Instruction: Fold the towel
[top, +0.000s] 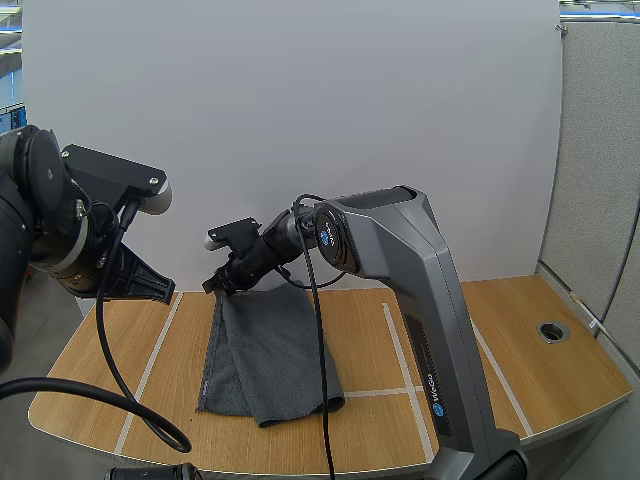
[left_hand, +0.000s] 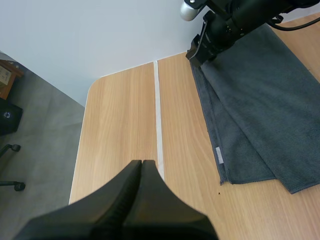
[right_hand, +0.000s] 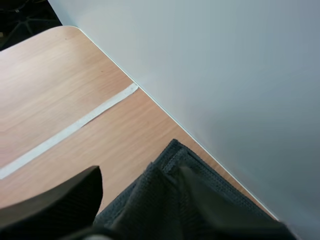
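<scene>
Left of the towel (top: 270, 355) the tabletop (left_hand: 120, 115) lies bare and passable; the right arm (top: 390, 250) (stretched over the towel's far edge) blocks that side, white board (top: 300, 100) just behind.

Your high camera sits behind and above the arm bases and looks forward and down over the whole table (top: 560, 370) from well back. Your left wrist camera looks down from high up past the left gripper (left_hand: 142, 164), and shares with the high view the towel (left_hand: 260, 110) and the right gripper (left_hand: 197, 52) at its far corner. Your right wrist camera sits close in, facing that same corner past its own fingers.
</scene>
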